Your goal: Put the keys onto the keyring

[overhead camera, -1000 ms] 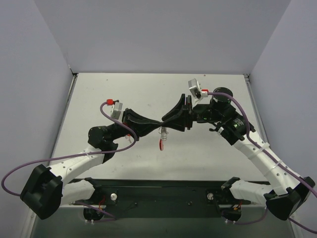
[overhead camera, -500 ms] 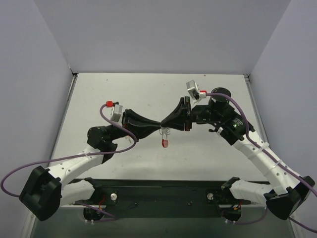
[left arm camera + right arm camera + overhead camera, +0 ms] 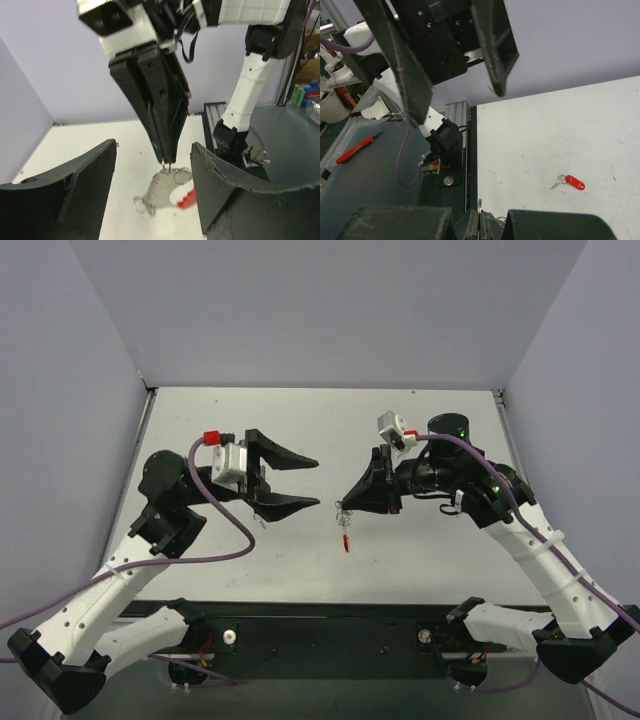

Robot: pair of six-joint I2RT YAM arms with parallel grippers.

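Note:
The keyring (image 3: 161,192), a silvery beaded chain with small rings and a red piece, hangs in the air from my right gripper (image 3: 343,506), which is shut on one of its rings. In the right wrist view that ring (image 3: 480,204) stands up from the shut right gripper (image 3: 480,221). My left gripper (image 3: 316,482) is open and holds nothing, a short way left of the keyring. From the left wrist its fingers (image 3: 75,185) flank the hanging chain without touching it. The key (image 3: 568,181), small with a red head, lies on the white table.
The table (image 3: 300,430) is white, with grey walls on three sides. The black base rail (image 3: 330,630) runs along the near edge. Purple cables loop off both arms. A red-handled tool (image 3: 357,149) lies off the table beyond the rail.
My left gripper has opened, risen a little and turned. The right gripper has shut on the keyring, which now hangs from it alone.

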